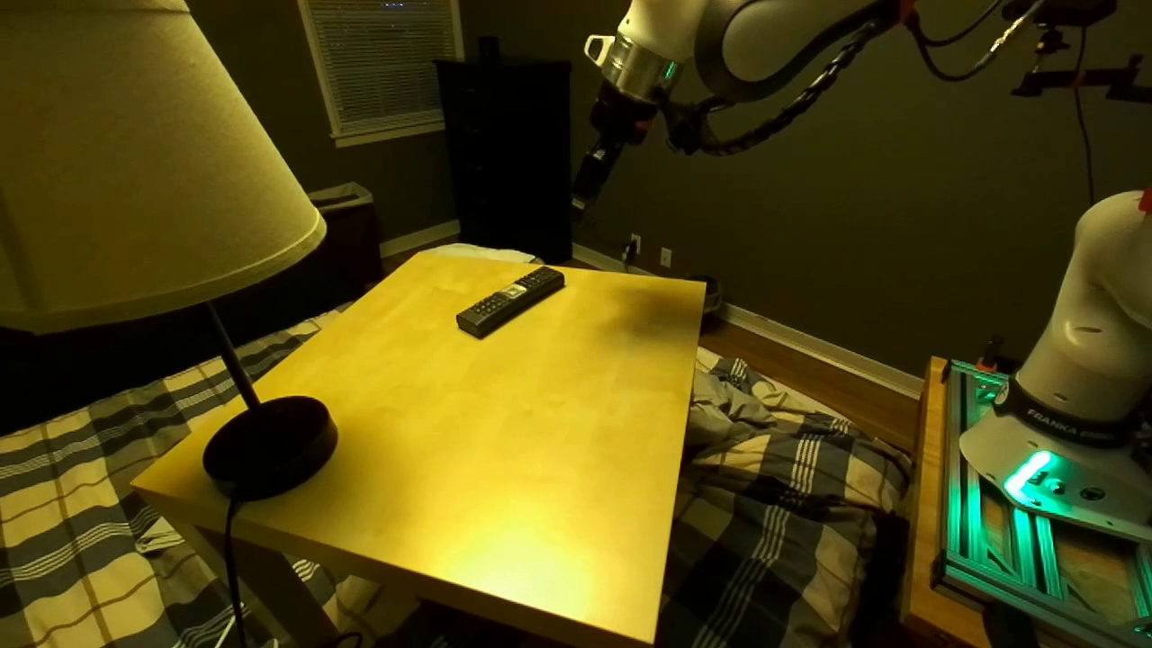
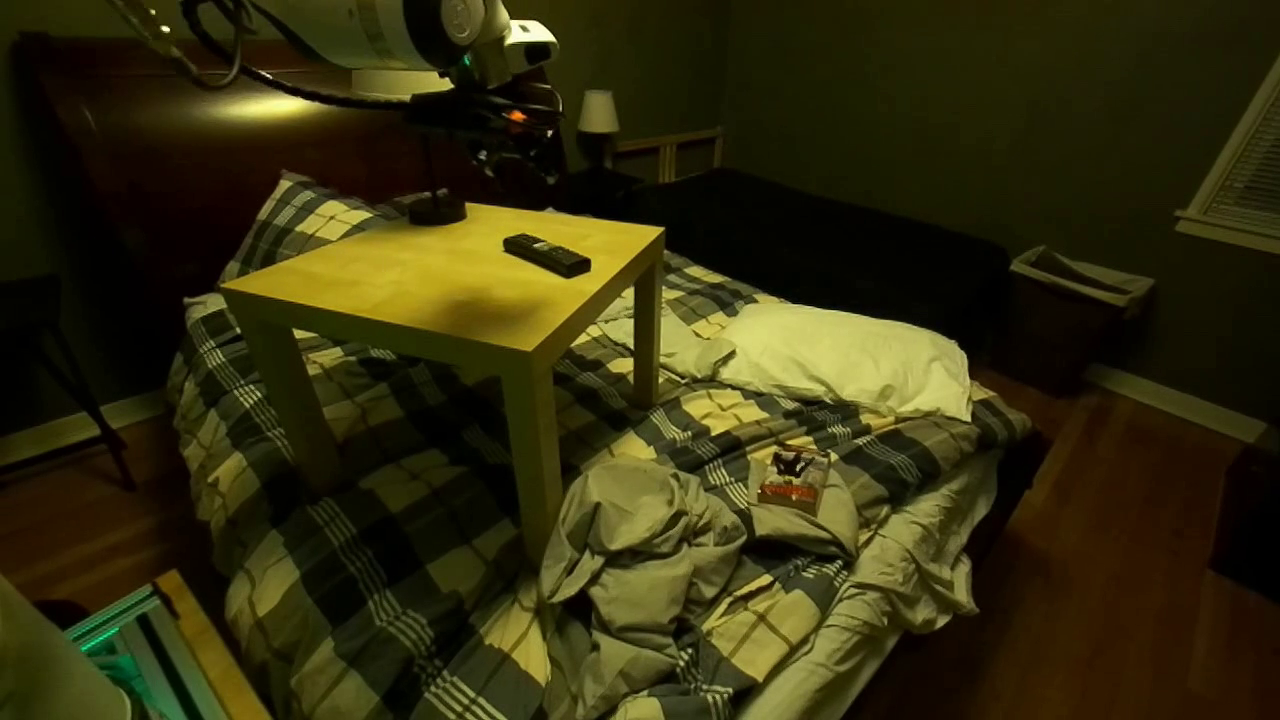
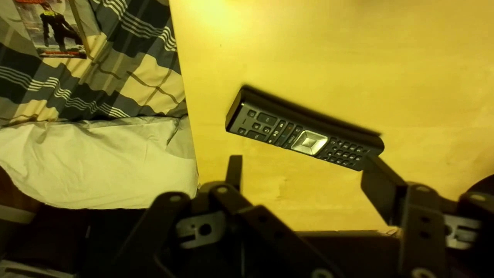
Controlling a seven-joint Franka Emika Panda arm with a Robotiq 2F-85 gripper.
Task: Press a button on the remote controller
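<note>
Right of centre in the wrist view, our remote controller (image 3: pixel 305 129) lies face-up on the tabletop (image 3: pixel 328 58). Our gripper (image 3: pixel 301 158), spread and empty, hangs above; we judge this the approach, next wanting closed fingertips (image 3: pixel 234 170) lowered onto one button (image 3: pixel 310 143).

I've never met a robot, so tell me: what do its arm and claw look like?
The smooth, rounded white arm has a silver metal collar, a ribbed black cable and a dark band lettered FRANKA above a glowing green strip. The black, jointed gripper has two flat-faced black fingers and silver metal plates.
</note>
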